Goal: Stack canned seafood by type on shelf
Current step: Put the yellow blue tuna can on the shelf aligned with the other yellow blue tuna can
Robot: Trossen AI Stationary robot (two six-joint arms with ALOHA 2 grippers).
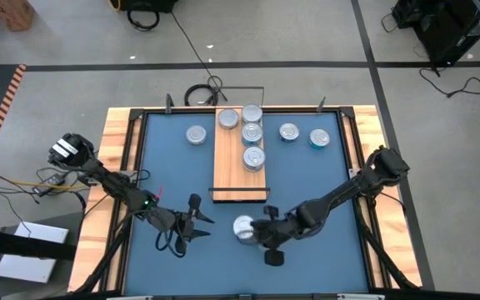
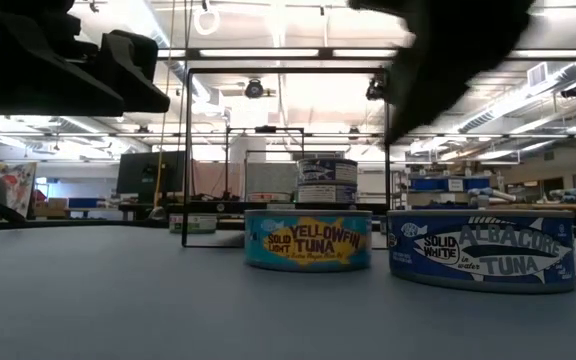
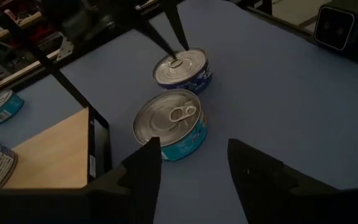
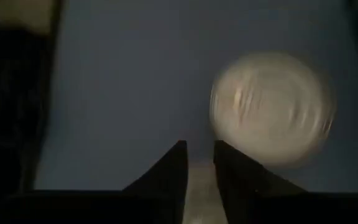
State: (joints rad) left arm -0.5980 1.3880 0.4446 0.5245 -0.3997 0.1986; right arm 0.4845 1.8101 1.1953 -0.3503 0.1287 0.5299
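Observation:
Two tins stand on their bases on the blue table near its front edge. One is a teal yellowfin tin [image 3: 169, 121] [image 1: 243, 227] [image 2: 308, 240]. The other is a dark blue albacore tin [image 3: 182, 68] [image 2: 481, 248], hidden under the arm in the high view. My right gripper [image 1: 262, 232] [image 4: 199, 168] comes down over the albacore tin with its fingers almost together. My left gripper [image 3: 194, 168] [image 1: 200, 221] is open, level, just left of the yellowfin tin and touching nothing. The shelf [image 1: 233, 179] carries several tins, one stacked on another [image 2: 326, 180]. My right gripper is just above the albacore tin's silver top, its thin fingers [image 3: 166, 34] slanting down from above and from the table's right. The tin stands flat on the table.
Three more tins stand on the table beside the shelf: one to its left [image 1: 196, 134], two to its right [image 1: 288, 132] [image 1: 319, 137]. The shelf's black end frame [image 3: 95, 134] rises close to the yellowfin tin. Wooden rails [image 1: 115, 167] border the table.

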